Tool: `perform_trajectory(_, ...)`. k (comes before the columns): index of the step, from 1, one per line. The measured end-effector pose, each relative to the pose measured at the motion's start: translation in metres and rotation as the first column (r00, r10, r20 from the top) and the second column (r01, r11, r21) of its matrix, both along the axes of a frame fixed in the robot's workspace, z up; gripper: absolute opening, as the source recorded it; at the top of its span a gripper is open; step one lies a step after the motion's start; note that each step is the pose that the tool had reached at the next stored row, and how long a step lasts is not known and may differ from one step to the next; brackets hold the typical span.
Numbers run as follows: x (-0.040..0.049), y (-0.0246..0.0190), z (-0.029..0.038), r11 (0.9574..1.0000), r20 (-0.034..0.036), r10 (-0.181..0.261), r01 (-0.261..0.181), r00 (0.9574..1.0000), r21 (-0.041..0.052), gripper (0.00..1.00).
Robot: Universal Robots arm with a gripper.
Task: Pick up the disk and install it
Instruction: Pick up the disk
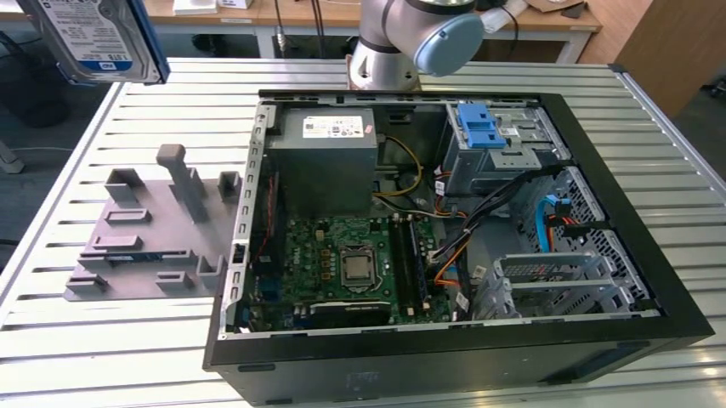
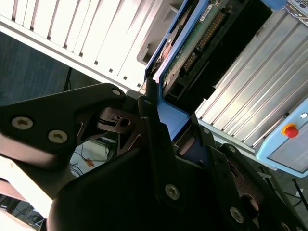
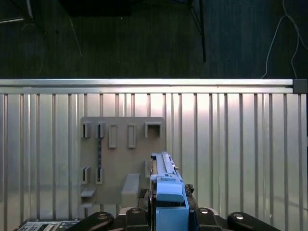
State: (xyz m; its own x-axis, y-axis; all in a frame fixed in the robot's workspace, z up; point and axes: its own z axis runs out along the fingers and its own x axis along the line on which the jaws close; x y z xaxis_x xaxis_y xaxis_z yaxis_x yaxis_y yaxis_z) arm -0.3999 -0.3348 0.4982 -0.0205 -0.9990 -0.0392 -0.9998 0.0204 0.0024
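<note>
The disk (image 1: 91, 38), silver with a white-and-blue label and a blue carrier frame, hangs high above the table's far corner at the exterior view's left. In the second wrist view my gripper (image 2: 175, 127) is shut on the disk (image 2: 192, 53), with a black finger (image 2: 153, 134) pressed against the blue frame and the green circuit board facing out. The first wrist view has the disk (image 3: 166, 180) edge-on, held in the gripper (image 3: 168, 214) above the grey fixture plate (image 3: 122, 159).
An open computer case (image 1: 635, 255) lies on the slatted metal table (image 1: 114, 340), with a drive cage and blue latch (image 1: 482, 127) and a grey power supply box (image 1: 329, 144) inside. The grey fixture plate (image 1: 148, 229) sits beside the case. The arm's base (image 1: 397, 42) stands behind.
</note>
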Motion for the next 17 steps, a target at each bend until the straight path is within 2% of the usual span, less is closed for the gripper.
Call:
perform_trajectory(9,0.0117,-0.0034,0.0,1.0,-0.0003,0.0,0.0,1.0,0.001,0.37)
perform_trajectory(17,0.0199,-0.0111,0.0,1.0,-0.0003,0.0,0.0,1.0,0.0009,0.37)
